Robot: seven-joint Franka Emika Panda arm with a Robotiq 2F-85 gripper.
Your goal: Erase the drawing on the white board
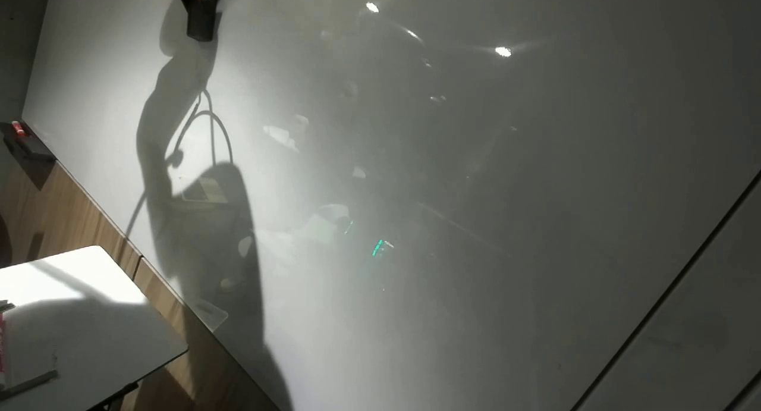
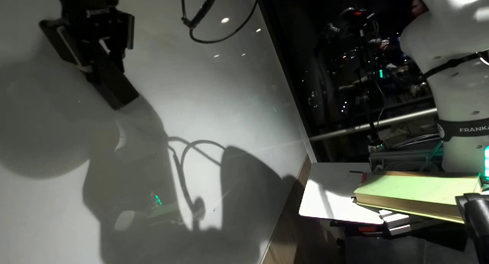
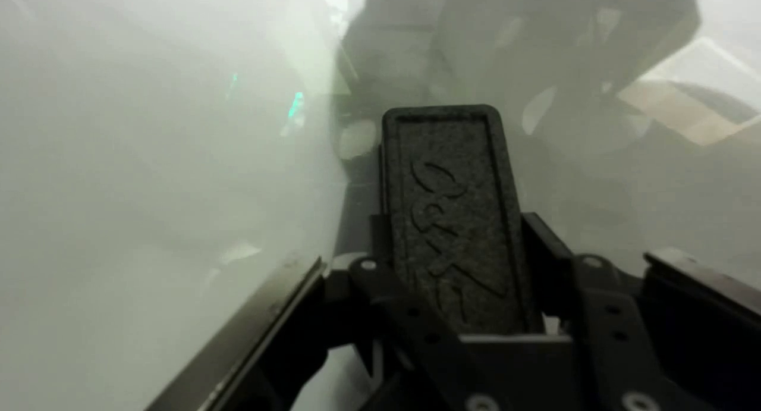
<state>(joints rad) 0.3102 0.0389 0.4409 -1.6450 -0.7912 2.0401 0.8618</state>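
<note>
The white board (image 1: 416,316) is a large glossy grey-white panel that fills most of an exterior view. It also shows in an exterior view (image 2: 214,115) and behind the gripper in the wrist view (image 3: 148,191). My gripper (image 3: 458,250) is shut on a dark grey felt eraser (image 3: 455,161) with raised lettering, which points away from the jaws. In the exterior views the eraser (image 1: 201,23) (image 2: 116,86) is near the board's upper left. I cannot tell whether it touches the board. The drawing shows in no view; it may be hidden behind the eraser or gripper.
A small white table (image 1: 101,333) stands beside the board's lower edge. A black holder with a red marker (image 1: 19,128) is at the board's left edge. A yellow-green book (image 2: 420,187) lies by the robot's base. A black cable (image 2: 225,38) hangs near the board. Arm shadows cover part of the board.
</note>
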